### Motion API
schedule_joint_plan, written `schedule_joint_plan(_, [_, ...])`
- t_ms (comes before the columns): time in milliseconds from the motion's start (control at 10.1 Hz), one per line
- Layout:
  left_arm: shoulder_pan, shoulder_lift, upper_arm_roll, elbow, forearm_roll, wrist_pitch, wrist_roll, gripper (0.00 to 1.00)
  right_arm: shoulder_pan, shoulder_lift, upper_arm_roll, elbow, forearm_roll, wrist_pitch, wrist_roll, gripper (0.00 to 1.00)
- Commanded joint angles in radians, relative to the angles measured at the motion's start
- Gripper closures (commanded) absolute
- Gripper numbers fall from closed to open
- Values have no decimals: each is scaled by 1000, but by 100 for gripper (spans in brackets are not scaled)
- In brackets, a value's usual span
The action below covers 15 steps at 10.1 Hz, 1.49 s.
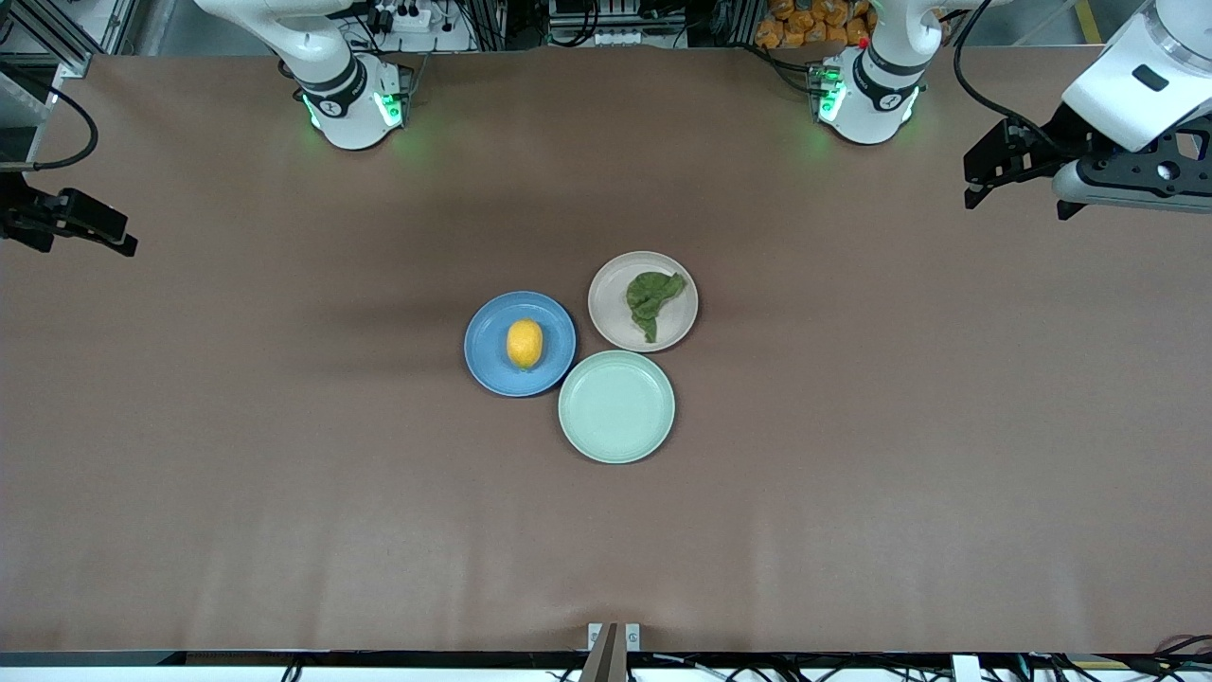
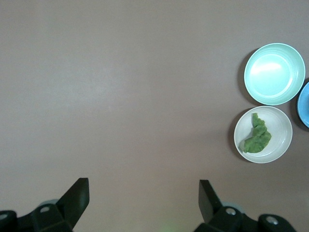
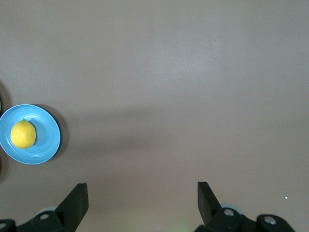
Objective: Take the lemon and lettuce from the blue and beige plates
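Note:
A yellow lemon lies on the blue plate in the middle of the table. A green lettuce leaf lies on the beige plate, beside the blue plate toward the left arm's end. My left gripper is open and empty, high over bare table at the left arm's end. My right gripper is open and empty, high over the right arm's end. The left wrist view shows the open left gripper and the lettuce. The right wrist view shows the open right gripper and the lemon.
An empty pale green plate touches both plates and lies nearer to the front camera. The brown table stretches wide around the three plates. The arm bases stand along the table's edge farthest from the front camera.

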Motion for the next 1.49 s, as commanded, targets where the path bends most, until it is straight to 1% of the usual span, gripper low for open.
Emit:
schedule_joint_plan(0, [-2, 3, -2, 17, 12, -21, -17, 0, -7, 11, 3, 21, -13, -16, 13, 0])
schedule_joint_plan(199, [-4, 5, -2, 14, 8, -21, -18, 0, -7, 11, 3, 21, -13, -17, 13, 0])
schedule_joint_plan(298, [-4, 14, -15, 12, 6, -21, -18, 0, -7, 11, 3, 21, -13, -17, 13, 0])
schedule_joint_plan(497, [-18, 71, -27, 8, 5, -21, -20, 0, -7, 11, 3, 21, -13, -17, 11, 0])
schedule_joint_plan(596, [-35, 109, -42, 11, 9, -15, -33, 0, -7, 11, 3, 21, -13, -17, 11, 0])
schedule_joint_plan(696, [-57, 143, -53, 11, 8, -5, -87, 0, -6, 11, 3, 21, -13, -19, 13, 0])
schedule_joint_plan(795, [-85, 181, -55, 15, 8, 32, -172, 0, -4, 11, 3, 21, -13, -28, 13, 0])
schedule_joint_plan(894, [-134, 210, -55, 17, 9, 76, -245, 0, -4, 11, 3, 21, -8, -32, 13, 0])
schedule_joint_plan(994, [-157, 233, -55, 17, 9, 106, -294, 0, -1, 11, 3, 19, 0, -45, 18, 0])
schedule_joint_plan(1193, [-196, 279, -55, 17, 12, 150, -319, 0, 19, 13, 5, 18, 1, -57, 22, 0])
schedule_joint_plan(1391, [-225, 330, -53, 17, 14, 157, -308, 0, 56, 39, 5, 18, 3, -54, 27, 0])
